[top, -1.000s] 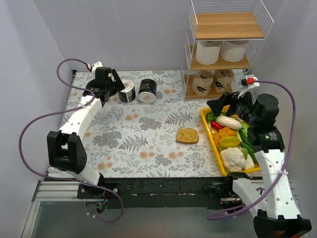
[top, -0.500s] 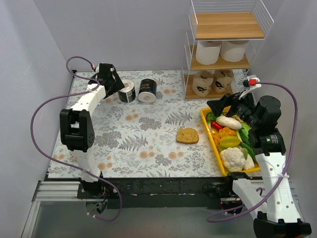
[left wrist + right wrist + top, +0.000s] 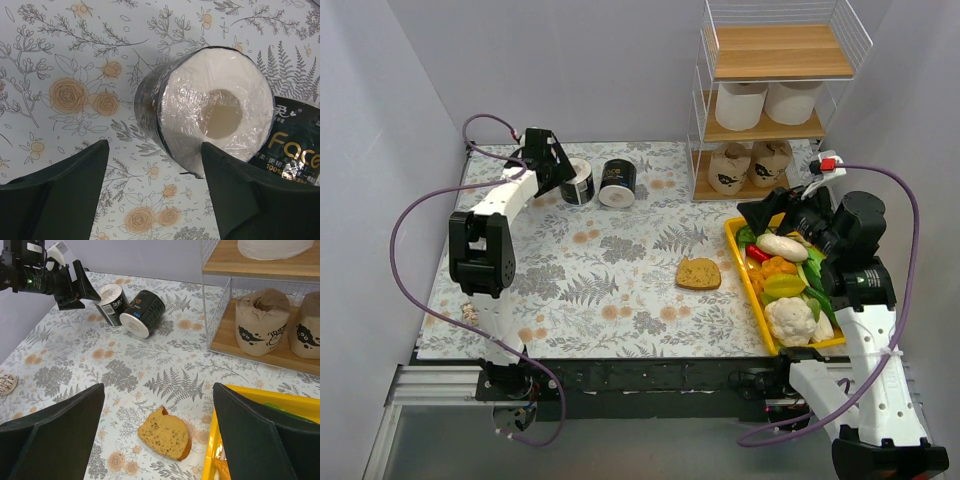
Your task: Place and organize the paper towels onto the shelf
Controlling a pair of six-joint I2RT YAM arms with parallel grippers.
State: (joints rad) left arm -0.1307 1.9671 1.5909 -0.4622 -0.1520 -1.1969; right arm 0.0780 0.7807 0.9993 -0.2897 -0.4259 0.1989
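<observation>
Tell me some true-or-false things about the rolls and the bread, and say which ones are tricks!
1. Two white rolls sit on the middle board of the shelf. True.
2. A black roll sits on the top board. False: that board is bare, and both black rolls lie on the table.
3. The bread is in the tray. False: the bread lies on the table, beside the tray.
4. Two tan rolls stand on the bottom board. True.
5. The right gripper is holding a roll. False: the right gripper is open and holds nothing.
</observation>
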